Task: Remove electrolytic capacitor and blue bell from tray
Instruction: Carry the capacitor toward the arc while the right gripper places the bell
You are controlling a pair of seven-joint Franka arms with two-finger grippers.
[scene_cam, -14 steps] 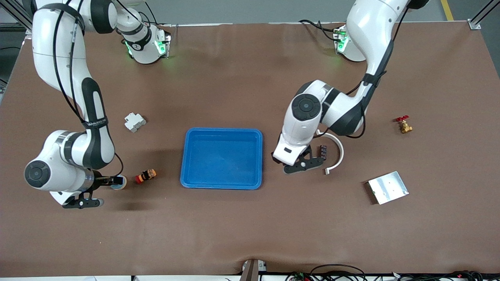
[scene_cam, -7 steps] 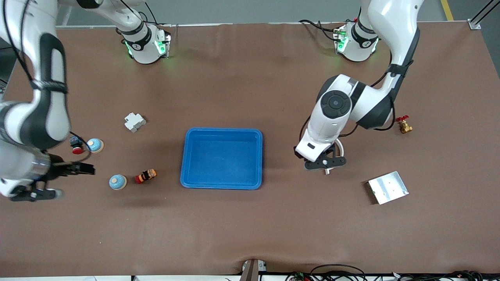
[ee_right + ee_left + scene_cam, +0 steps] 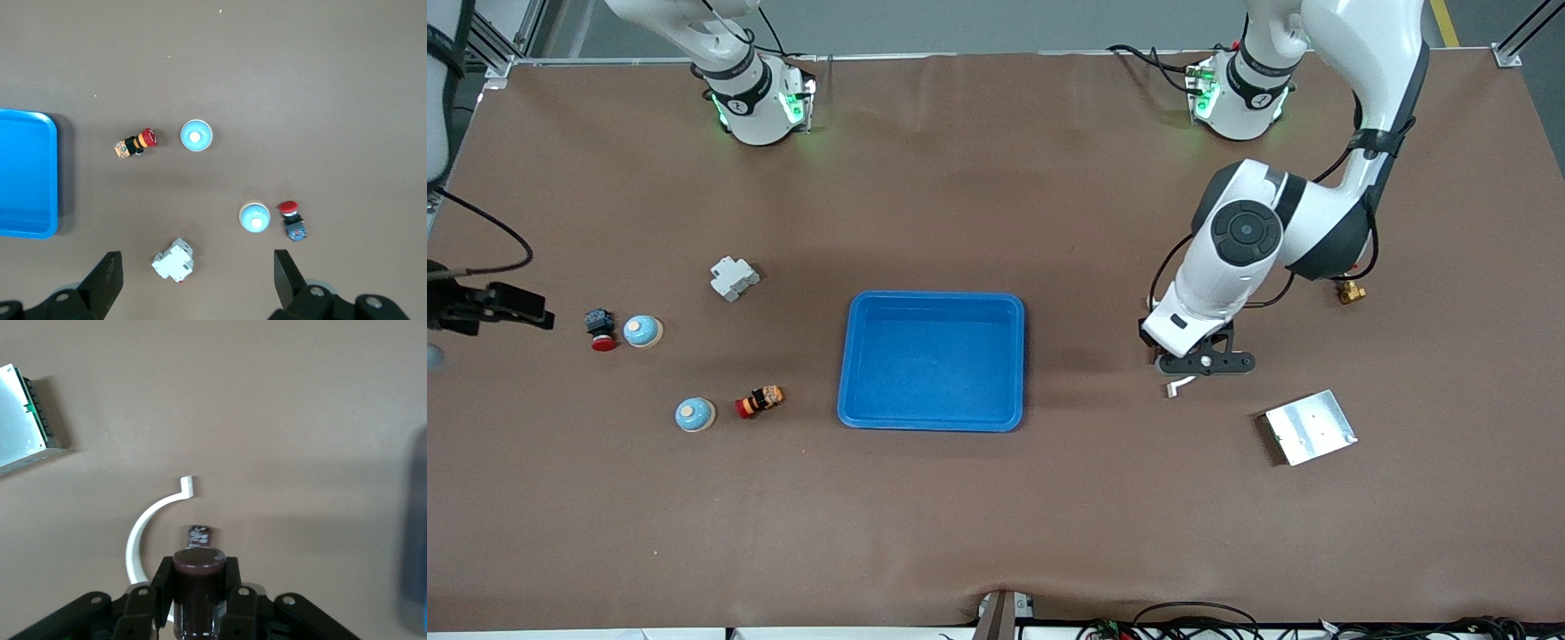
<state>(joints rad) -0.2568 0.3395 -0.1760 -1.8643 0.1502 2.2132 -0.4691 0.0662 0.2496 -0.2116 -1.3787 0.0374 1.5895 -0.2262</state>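
A: Where is your right claw (image 3: 494, 307)?

B: Up in the air at the right arm's end of the counter (image 3: 996, 516), well away from the blue tray (image 3: 931, 361). Its fingers (image 3: 103, 283) stand wide apart and hold nothing.

A: What lies on that side of the tray?

B: Starting farthest from the tray: a red push-button switch (image 3: 599, 329), touching or just beside one blue bell (image 3: 642, 331). A second blue bell (image 3: 694, 414) sits nearer to the front camera, with a red emergency-stop button (image 3: 759, 401) between it and the tray. A white circuit breaker (image 3: 734, 277) lies farther from the camera than the tray's nearest corner.

A: And the tray itself?

B: It sits in the middle of the counter.

A: Your left claw (image 3: 1206, 364)?

B: It hangs toward the left arm's end from the tray, over a white curved bracket (image 3: 150, 527). It is clamped tight on a dark cylindrical capacitor (image 3: 198, 590), held upright. On the counter below, inside the bracket's curve, sits a small dark part (image 3: 199, 535). Farther from the tray lie a silver power supply (image 3: 1309, 427) and a brass valve (image 3: 1350, 289).
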